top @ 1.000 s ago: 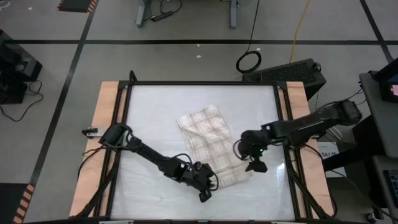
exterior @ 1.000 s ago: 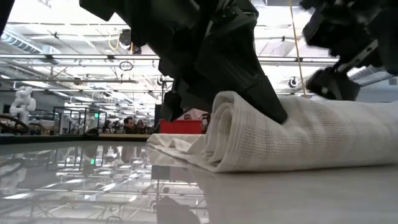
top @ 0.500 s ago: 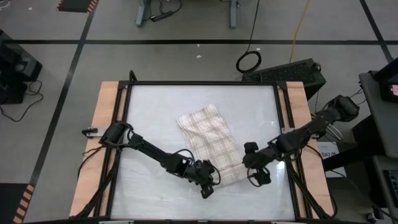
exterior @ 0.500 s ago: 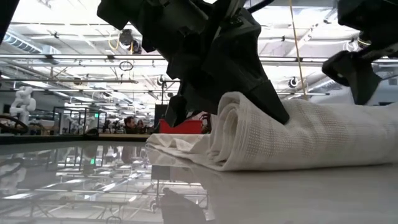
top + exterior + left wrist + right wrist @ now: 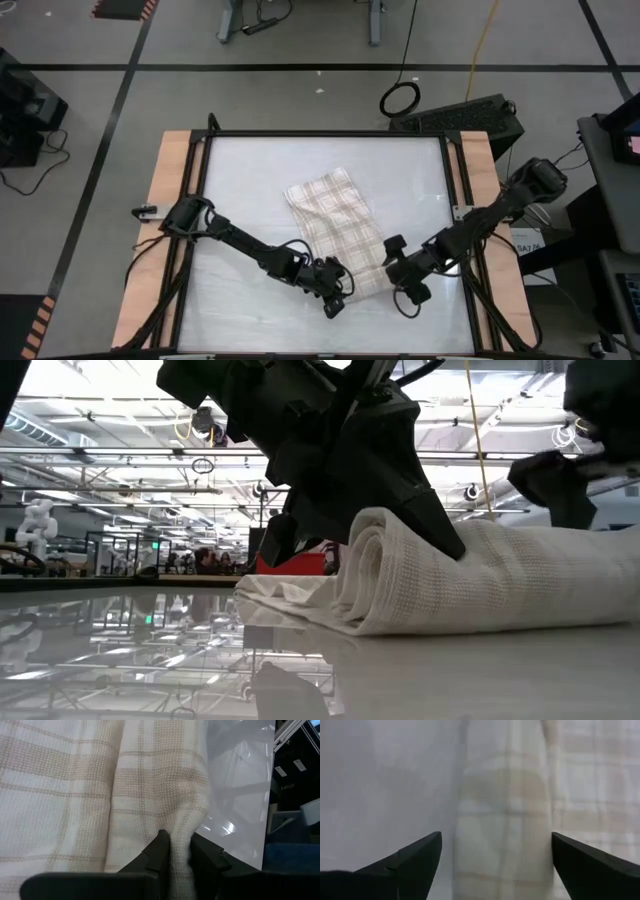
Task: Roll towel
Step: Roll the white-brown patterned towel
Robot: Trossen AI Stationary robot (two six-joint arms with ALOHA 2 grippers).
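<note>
Toward the front edge of the desk [image 5: 230, 160], a little left of centre, my left claw [image 5: 179, 851] pinches the rolled near end of the towel [image 5: 335, 230] between its two fingers. From that roll the plaid cloth runs flat across the middle of the desk, slanting toward the back edge. At the right end of the roll, near the front right corner, my right claw [image 5: 496, 855] hangs just over the cloth, spread wide and holding nothing.
</note>
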